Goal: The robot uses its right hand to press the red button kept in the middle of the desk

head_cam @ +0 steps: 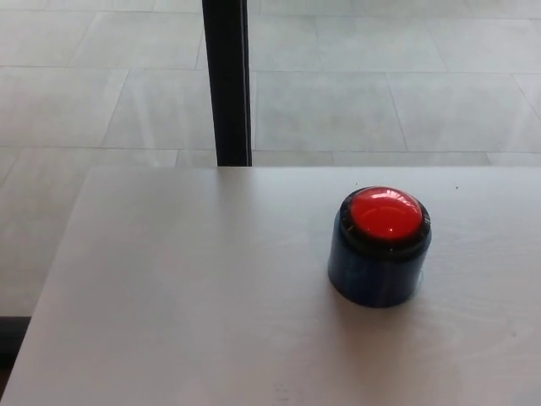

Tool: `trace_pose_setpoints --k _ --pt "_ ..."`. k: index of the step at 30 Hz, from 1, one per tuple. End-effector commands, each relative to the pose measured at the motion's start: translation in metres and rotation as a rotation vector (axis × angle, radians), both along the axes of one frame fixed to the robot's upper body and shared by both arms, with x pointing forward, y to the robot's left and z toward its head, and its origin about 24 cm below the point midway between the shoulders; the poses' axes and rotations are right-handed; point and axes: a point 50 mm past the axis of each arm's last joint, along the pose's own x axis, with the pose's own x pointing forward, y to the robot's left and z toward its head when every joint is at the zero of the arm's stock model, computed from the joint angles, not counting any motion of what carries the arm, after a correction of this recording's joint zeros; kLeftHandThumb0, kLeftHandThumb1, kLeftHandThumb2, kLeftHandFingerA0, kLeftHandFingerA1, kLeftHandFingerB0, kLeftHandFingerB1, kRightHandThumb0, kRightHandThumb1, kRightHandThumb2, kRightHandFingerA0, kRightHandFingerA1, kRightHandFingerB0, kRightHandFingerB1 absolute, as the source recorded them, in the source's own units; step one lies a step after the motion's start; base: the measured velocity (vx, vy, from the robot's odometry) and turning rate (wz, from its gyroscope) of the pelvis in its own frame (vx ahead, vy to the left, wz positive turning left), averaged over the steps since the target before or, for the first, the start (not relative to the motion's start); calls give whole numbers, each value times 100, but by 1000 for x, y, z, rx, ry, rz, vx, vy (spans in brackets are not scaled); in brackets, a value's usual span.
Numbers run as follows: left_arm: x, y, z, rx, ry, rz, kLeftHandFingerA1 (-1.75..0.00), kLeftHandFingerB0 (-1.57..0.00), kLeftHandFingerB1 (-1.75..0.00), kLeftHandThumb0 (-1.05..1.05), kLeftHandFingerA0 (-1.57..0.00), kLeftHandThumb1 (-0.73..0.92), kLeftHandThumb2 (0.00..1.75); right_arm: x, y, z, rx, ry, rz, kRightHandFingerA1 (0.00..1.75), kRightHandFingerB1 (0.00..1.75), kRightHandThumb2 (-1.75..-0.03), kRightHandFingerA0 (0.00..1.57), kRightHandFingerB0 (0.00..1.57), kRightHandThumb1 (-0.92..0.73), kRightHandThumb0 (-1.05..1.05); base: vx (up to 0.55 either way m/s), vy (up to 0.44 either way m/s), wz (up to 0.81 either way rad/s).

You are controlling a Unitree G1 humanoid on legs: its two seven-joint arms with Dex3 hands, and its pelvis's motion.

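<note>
Presently, the red button (385, 213) sits domed in its dark blue cylindrical housing (376, 271), upright on the pale counter (186, 288), right of centre. Neither hand appears in the head view, so their state cannot be told. A black post (226, 80) rises behind the counter's far edge, grey tiled floor (380, 76) beyond.

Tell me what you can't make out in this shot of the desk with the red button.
- Both robot hands: neither shows in the head view, so their state is unknown.
- Red button: the far side of its dark base is hidden by the base itself.
- Desk: cut off by the right and bottom edges.
- Black post: its top is cut by the upper edge, its foot hidden behind the desk.
</note>
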Motion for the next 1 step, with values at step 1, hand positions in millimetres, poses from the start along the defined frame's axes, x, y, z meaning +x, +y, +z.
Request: trace_pose_setpoints --k 1 --pt "-3 5 4 14 -22 27 -117 -28 -89 -72 -43 92 119 -45 -11 -39 111 -75 -213 175 159 -143 136 109 -50 -53 0 0 0"
